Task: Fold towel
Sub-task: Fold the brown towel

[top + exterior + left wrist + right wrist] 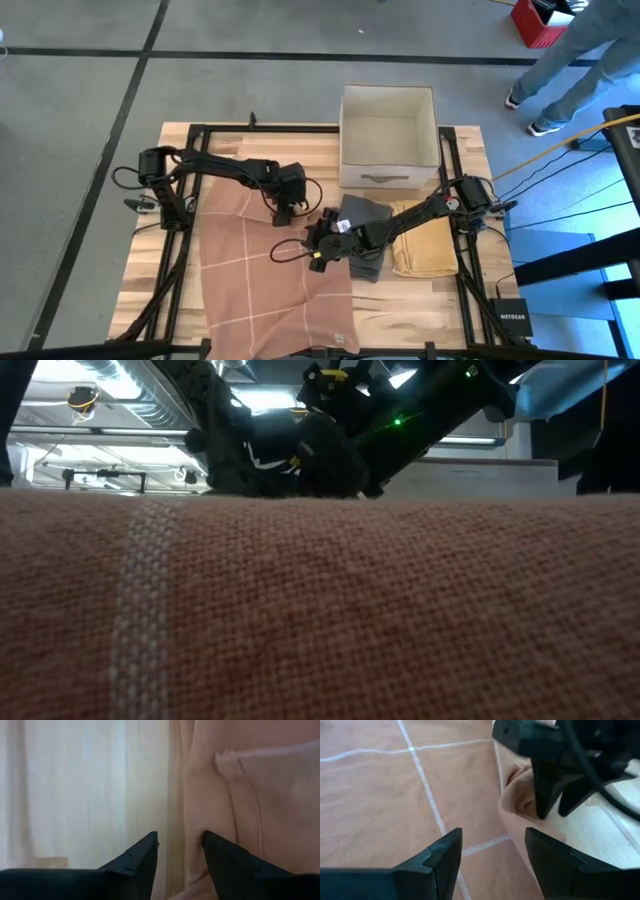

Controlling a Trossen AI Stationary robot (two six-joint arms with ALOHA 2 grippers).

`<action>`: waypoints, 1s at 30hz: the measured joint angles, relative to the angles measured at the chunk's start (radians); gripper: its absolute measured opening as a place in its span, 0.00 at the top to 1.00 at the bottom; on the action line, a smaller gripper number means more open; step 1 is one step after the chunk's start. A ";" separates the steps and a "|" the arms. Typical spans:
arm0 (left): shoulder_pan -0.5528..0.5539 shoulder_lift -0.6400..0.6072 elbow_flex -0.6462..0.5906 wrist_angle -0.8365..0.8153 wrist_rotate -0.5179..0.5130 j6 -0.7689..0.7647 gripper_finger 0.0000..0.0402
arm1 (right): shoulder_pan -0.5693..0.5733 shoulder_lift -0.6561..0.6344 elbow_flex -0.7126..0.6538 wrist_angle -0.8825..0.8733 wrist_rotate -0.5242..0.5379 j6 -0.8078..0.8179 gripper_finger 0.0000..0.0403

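A rust-brown towel (265, 270) with thin white grid lines lies spread flat on the wooden table and fills the low view (320, 610). My left gripper (287, 212) is open at the towel's far right corner, pointing down. Its fingers (180, 847) stand on either side of the cloth's edge. My right gripper (316, 248) is open just above the towel's right edge. The gridded cloth (380, 795) shows under its fingers (492, 845), with the left gripper (555, 807) ahead of it. My left gripper comes from above, astride the towel's right edge near the far corner (192, 820). One finger is over the cloth and the other over bare wood. The cloth is humped (520, 800) against the finger on the towel side. The rest of the towel lies flat.
A white open box (388, 130) stands at the table's far edge. A folded grey cloth (365, 215) and a folded yellow cloth (430, 245) lie right of the towel, under the right arm. Black frame rails run along both sides. A person (570, 60) stands beyond the far right corner.
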 joint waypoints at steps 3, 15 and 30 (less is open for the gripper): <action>-0.001 0.024 0.000 -0.007 0.019 -0.001 0.62 | 0.000 0.000 0.000 0.000 0.001 0.000 0.45; -0.003 0.008 0.010 -0.012 -0.023 0.044 0.97 | 0.000 0.000 0.000 -0.004 0.001 -0.005 0.45; 0.043 -0.137 0.024 0.026 -0.488 0.047 0.97 | 0.000 0.000 0.000 -0.008 0.003 -0.005 0.45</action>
